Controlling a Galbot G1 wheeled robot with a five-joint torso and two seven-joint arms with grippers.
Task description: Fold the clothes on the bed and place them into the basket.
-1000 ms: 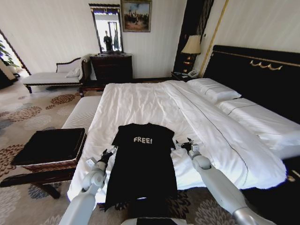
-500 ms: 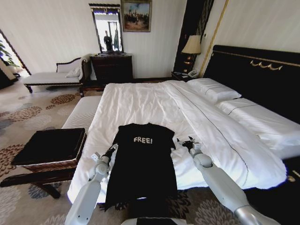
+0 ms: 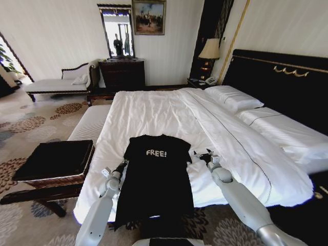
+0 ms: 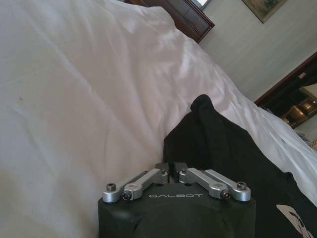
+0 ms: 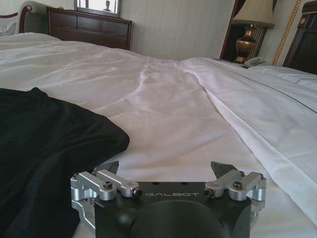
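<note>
The clothes, a black T-shirt (image 3: 154, 177) with white "FREE!" lettering, lie flat at the near corner of the bed (image 3: 154, 110), the hem hanging over the edge. My left gripper (image 3: 122, 165) sits at the shirt's left edge just below the sleeve. In the left wrist view that gripper (image 4: 173, 166) is shut, fingertips on the edge of the black fabric (image 4: 228, 158). My right gripper (image 3: 200, 155) hovers above the duvet just right of the right sleeve. The right wrist view shows this gripper (image 5: 166, 168) open, with the sleeve (image 5: 44, 144) beside it. The basket (image 3: 54, 181) stands left of the bed.
A cream bench (image 3: 89, 123) runs along the bed's left side behind the basket. Pillows (image 3: 233, 97) and the black headboard (image 3: 277, 82) are at the right. A chaise (image 3: 51, 84), dresser (image 3: 122, 74) and lamp (image 3: 209, 49) line the far wall. Patterned carpet surrounds the bed.
My left arm has reached forward and inward, bringing its gripper up to the shirt's left edge. The right gripper has shifted only slightly. The shirt lies as before.
</note>
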